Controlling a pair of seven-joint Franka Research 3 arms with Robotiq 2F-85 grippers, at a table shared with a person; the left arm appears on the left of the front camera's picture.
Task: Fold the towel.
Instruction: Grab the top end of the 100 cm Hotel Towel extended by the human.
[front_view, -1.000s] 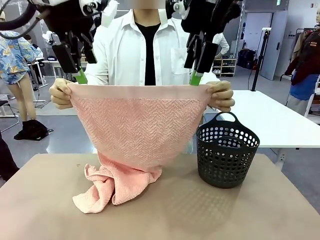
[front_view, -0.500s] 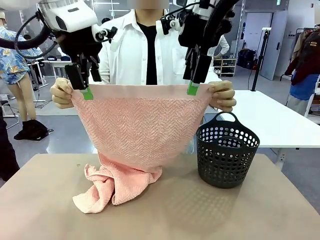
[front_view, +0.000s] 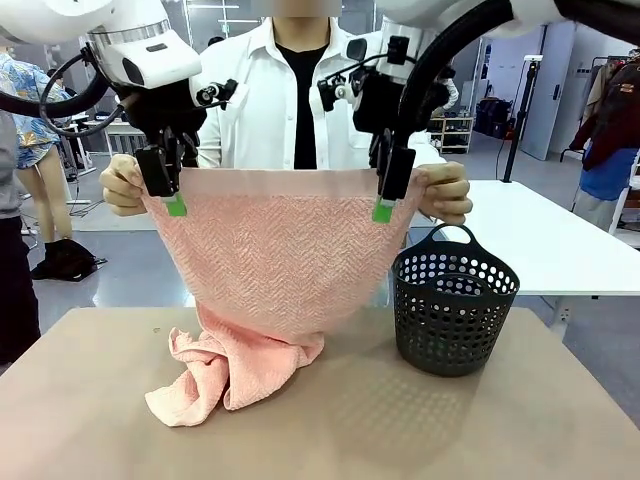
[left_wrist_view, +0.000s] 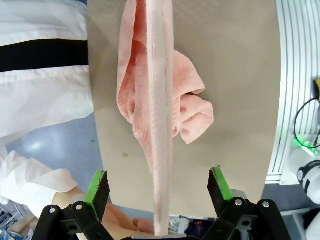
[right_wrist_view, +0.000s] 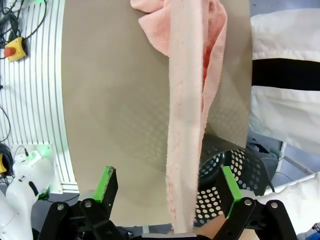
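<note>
The person (front_view: 300, 110) holds the towel (front_view: 275, 250) up by both top corners, its tail bunched on the table (front_view: 420, 430). Both arms point straight down. The left pincer (front_view: 172, 198) is spread, straddling the top hem, and the right pincer (front_view: 385, 203) is spread astride it too.

We see a salmon-pink towel (front_view: 280, 250) with a herringbone zigzag weave, a black basket (front_view: 455, 330) dotted with round holes, and a plain tan table (front_view: 450, 430). The left gripper (left_wrist_view: 159, 187) and right gripper (right_wrist_view: 170, 187) are black with green pads (left_wrist_view: 97, 182).
</note>
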